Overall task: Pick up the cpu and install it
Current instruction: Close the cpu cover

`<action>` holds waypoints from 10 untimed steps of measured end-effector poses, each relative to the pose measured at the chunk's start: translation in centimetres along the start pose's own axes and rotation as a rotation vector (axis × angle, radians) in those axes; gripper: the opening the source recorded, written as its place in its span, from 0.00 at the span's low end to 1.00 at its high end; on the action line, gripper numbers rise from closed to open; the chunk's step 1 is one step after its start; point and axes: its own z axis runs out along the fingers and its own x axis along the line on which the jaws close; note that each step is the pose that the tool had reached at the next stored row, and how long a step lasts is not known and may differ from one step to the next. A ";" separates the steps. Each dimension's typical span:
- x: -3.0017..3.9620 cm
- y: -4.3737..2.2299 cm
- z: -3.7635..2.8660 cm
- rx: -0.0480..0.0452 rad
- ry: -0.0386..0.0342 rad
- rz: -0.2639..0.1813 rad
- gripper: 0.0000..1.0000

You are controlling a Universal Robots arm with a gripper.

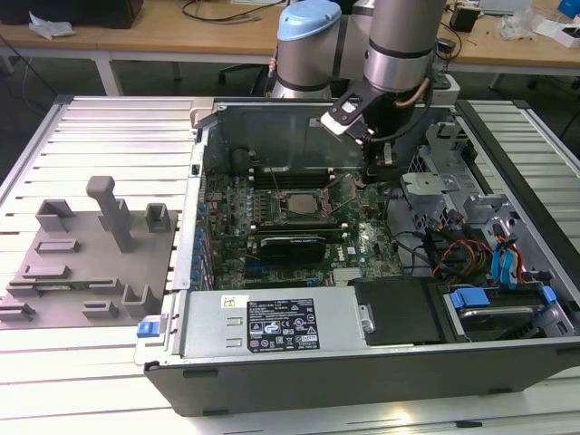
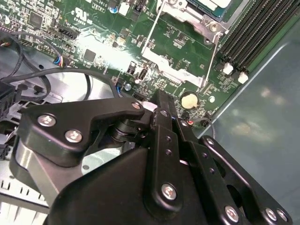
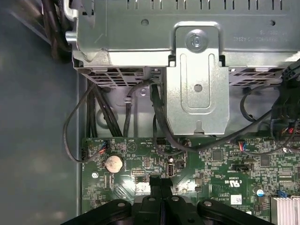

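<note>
Slatted metal bench [image 1: 109,118], wooden desks behind. Open pc case [image 1: 362,362] runs from mid-bench to the edge at the exterior view's right; grey fixture blocks [image 1: 82,263] sit toward the edge at the exterior view's left. Arm [image 1: 399,45] reaches down into the case, pincer [image 1: 386,161] low over the motherboard [image 1: 272,245], next to the drive cage [image 1: 435,195]. First wrist view: fingers [image 3: 154,187] pressed together, just a thin seam btw them, nothing seen clamped, so pincer reads as closed and empty. Cpu [image 2: 208,3] looks to be lying flat inside the socket frame [image 1: 304,201], silvery lid partly cut off at the frame edge in the second wrist view; can't tell if it's latched. Key relation: cpu lies off the pincer toward the exterior view's left, apart, not touching, w/ the coin cell [image 2: 189,99] beside the fingertips. Chip is square, so no long axis to line up on.
</note>
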 end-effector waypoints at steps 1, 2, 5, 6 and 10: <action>0.00 -0.03 0.55 0.0037 0.0000 0.000 0.11; 0.00 -0.05 1.07 0.0054 -0.0002 0.000 0.11; 0.00 -0.10 1.44 0.0056 0.0001 0.000 0.11; 0.00 -0.10 1.45 0.0056 0.0001 0.000 0.11; 0.00 -0.39 1.44 0.0055 0.0006 0.000 0.11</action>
